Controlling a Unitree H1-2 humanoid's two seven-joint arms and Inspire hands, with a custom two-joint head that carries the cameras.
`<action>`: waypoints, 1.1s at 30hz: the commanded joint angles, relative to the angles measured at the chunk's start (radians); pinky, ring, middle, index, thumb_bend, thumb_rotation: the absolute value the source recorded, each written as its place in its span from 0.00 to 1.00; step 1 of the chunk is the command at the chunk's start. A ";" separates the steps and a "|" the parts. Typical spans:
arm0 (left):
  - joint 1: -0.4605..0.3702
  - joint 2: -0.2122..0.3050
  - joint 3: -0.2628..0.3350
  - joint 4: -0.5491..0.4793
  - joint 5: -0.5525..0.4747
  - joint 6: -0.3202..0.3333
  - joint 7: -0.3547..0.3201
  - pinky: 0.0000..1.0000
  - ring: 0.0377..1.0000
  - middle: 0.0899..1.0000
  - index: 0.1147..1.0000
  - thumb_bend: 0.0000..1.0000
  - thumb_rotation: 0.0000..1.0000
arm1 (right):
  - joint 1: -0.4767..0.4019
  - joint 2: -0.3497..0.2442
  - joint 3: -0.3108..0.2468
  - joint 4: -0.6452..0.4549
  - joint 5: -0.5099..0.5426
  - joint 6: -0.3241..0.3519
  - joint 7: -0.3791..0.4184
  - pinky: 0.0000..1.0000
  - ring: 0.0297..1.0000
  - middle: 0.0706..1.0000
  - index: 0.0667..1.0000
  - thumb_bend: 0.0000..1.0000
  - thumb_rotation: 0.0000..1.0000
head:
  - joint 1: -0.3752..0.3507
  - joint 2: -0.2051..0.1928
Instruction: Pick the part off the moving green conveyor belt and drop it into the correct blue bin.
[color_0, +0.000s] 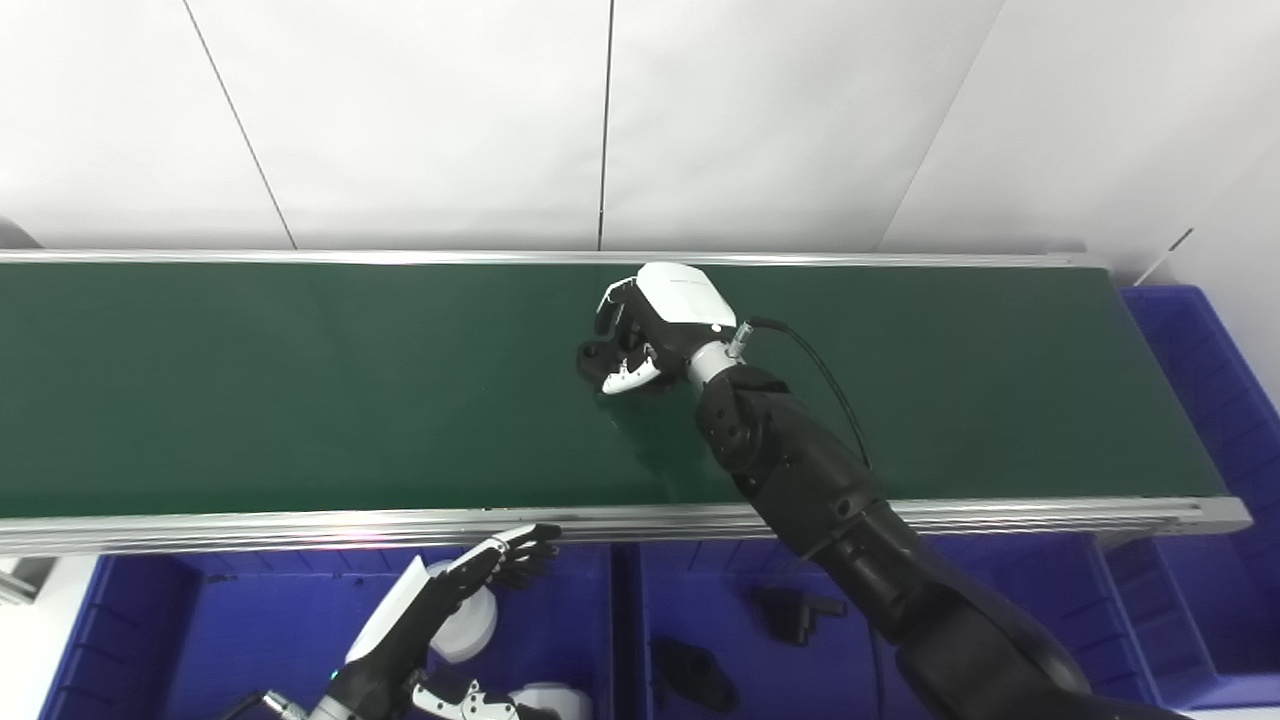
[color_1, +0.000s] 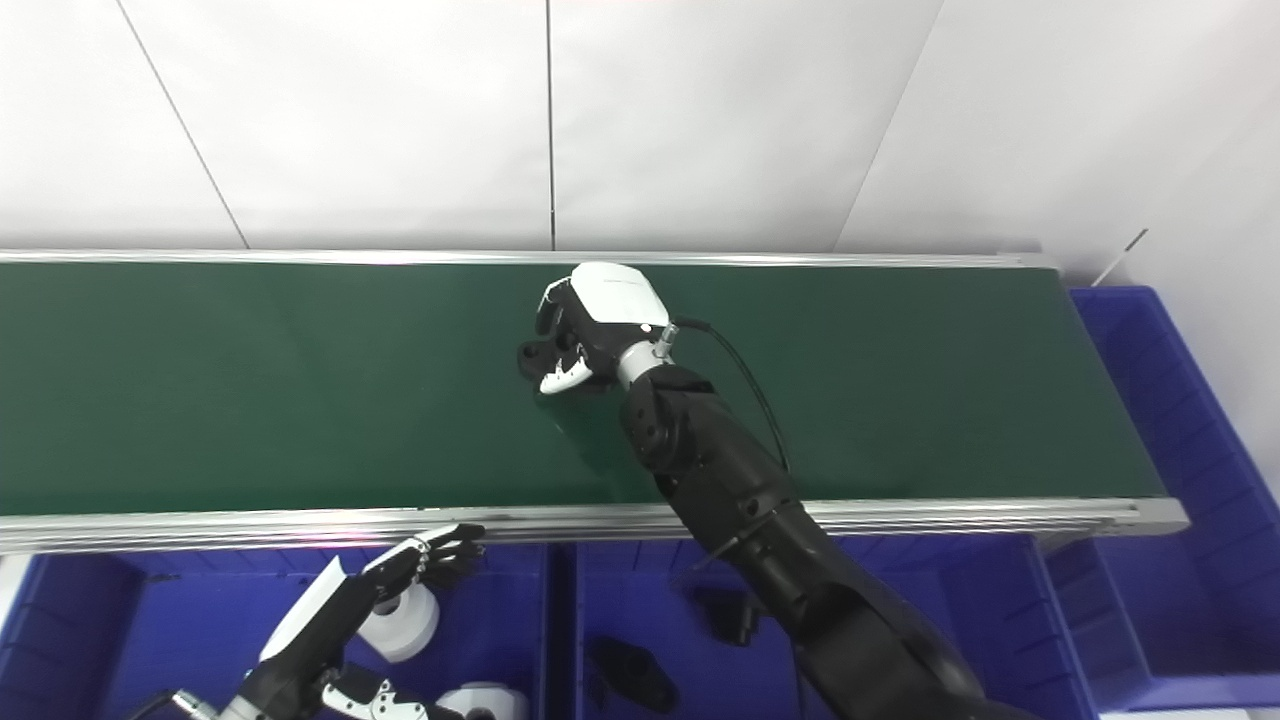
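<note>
Part: a small black part (color_0: 597, 360) sits mid-belt, under the curled fingers of the right hand; its shape is mostly masked by them.
Right hand: the right hand (color_0: 652, 335) reaches across the belt from the near right, fingers wrapped down around the part. Whether it is firmly clamped or only closing on it cannot be told.
Belt: the green belt (color_0: 250, 390) runs left to right between silver rails; the hand meets the part at the middle, likely to catch it before it travels on.
Left hand: the left hand (color_0: 480, 575) waits low at the near left, fingers spread and empty, above a bin.
Bins: the near-left blue bin (color_0: 140, 640) holds white parts (color_1: 400, 622); the near-right bin (color_1: 1000, 620) holds black parts (color_0: 795, 612), apparently the match. Another bin (color_0: 1215, 370) stands at the belt's right end.
Hidden: bin fronts are cut off at the bottom edge; the arm covers part of the near-right bin.
</note>
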 joint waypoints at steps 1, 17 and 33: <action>-0.004 -0.008 0.008 -0.030 -0.008 -0.037 0.000 0.70 0.74 0.79 0.83 0.89 0.30 | -0.014 -0.006 0.027 -0.025 -0.033 0.004 0.030 0.38 0.40 0.49 0.46 0.52 0.00 | -0.002 0.000; -0.006 -0.026 0.038 -0.019 -0.017 -0.037 -0.029 0.68 0.73 0.79 0.83 0.89 0.32 | 0.017 -0.080 0.070 -0.064 -0.083 -0.087 -0.026 0.31 0.37 0.47 0.49 0.51 0.00 | 0.000 0.004; -0.014 -0.036 0.070 -0.002 -0.034 -0.037 -0.070 0.66 0.73 0.79 0.84 0.89 0.30 | 0.193 -0.108 -0.101 -0.495 -0.031 -0.067 -0.038 0.32 0.37 0.49 0.47 0.51 0.00 | -0.015 0.007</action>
